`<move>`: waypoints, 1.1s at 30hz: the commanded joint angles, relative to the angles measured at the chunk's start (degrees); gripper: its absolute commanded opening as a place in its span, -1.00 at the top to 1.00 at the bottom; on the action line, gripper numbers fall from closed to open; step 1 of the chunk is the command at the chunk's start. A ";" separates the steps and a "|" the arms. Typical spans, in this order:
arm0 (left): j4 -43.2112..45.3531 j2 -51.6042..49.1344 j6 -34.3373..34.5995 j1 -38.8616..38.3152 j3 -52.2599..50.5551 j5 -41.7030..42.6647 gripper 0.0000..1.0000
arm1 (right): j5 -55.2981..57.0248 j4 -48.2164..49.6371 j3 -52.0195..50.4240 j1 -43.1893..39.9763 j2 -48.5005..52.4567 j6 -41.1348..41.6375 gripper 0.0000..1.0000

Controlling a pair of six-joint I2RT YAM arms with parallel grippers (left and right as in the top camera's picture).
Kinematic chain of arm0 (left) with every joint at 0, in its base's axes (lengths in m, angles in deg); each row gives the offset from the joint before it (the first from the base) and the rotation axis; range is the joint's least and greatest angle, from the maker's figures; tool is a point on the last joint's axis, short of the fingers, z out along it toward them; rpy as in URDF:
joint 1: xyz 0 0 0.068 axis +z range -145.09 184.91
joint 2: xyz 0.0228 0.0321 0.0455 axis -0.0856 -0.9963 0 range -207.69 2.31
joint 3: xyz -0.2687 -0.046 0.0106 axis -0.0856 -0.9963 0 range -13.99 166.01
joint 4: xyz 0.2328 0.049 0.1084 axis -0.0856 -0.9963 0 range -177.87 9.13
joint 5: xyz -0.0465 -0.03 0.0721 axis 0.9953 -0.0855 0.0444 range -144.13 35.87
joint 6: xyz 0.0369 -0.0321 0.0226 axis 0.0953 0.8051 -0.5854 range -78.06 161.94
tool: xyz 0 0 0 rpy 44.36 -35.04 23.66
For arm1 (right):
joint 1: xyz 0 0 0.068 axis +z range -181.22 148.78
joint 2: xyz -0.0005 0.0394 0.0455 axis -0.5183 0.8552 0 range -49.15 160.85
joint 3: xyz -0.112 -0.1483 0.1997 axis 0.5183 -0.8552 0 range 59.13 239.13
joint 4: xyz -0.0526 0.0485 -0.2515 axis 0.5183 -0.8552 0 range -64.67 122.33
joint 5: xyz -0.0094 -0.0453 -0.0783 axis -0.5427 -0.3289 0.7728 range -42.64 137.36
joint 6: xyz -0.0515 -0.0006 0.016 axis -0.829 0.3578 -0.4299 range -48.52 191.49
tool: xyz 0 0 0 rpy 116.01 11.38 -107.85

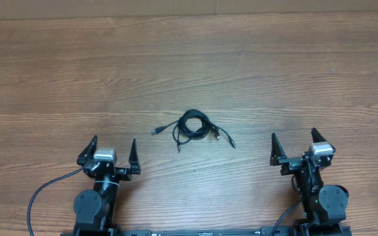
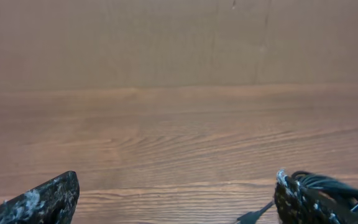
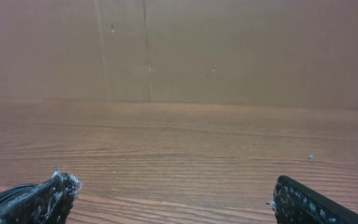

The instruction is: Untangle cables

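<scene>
**Cables bunched, untangling not yet begun**

The cables [image 1: 193,126] lie in one small coil on the table [image 1: 189,59], plug ends trailing out, between the two arms. The left gripper [image 1: 114,149] and right gripper [image 1: 293,143] both gape wide, empty, well apart from the coil. All separating looks left to do.

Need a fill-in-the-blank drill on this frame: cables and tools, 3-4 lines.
The cables lie ___ the left tool and the right tool.
Both tools are ___ and hold nothing.
The cables are ___ in colour.
In the left wrist view, the cables show at the lower ___ corner.
Missing words: between; open; black; right.
</scene>
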 commanded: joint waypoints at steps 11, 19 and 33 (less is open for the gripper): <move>-8.35 0.46 4.13 0.00 7.34 0.46 -0.99 | 0.07 2.03 -0.55 -0.22 -0.50 -0.07 -1.00; -16.59 0.42 4.13 0.00 12.07 -0.90 -0.99 | 0.09 -0.48 1.01 -0.22 -0.50 -0.07 -1.00; -18.69 -5.31 4.37 0.00 16.92 -0.85 -0.99 | 0.98 -13.11 8.20 -0.22 1.88 0.33 -1.00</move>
